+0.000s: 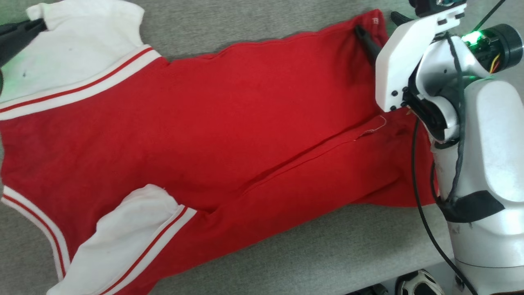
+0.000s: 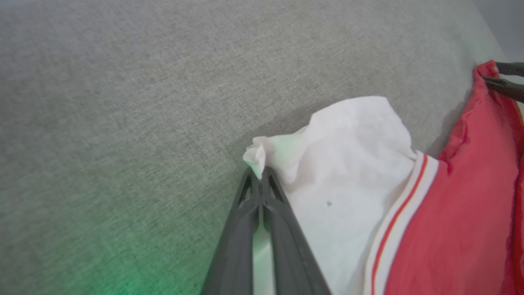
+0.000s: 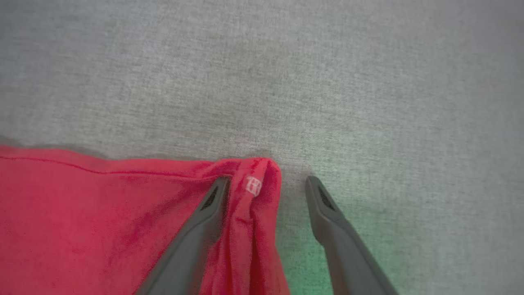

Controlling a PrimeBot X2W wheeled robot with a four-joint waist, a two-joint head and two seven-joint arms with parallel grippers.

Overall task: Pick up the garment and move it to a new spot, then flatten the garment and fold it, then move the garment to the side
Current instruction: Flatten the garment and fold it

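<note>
The garment (image 1: 245, 123) lies spread across the grey cushion, plain red face up, its lettering hidden. One white sleeve (image 1: 82, 49) is at the far left and the other (image 1: 135, 229) at the near left. My left gripper (image 1: 41, 24) is shut on the tip of the far white sleeve (image 2: 348, 184), with the cloth bunched at its closed tips (image 2: 258, 174). My right gripper (image 3: 267, 182) stands open at the red hem corner (image 3: 254, 186). Its left finger rests on the red cloth and its right finger on bare cushion. In the head view the right gripper (image 1: 378, 26) sits at the garment's far right corner.
The grey fabric surface (image 1: 286, 254) runs all around the garment, and its front edge shows at the lower right. My white right forearm (image 1: 483, 164) with a black cable (image 1: 417, 196) overhangs the garment's right end. A dark rounded object (image 1: 417, 283) lies below the edge.
</note>
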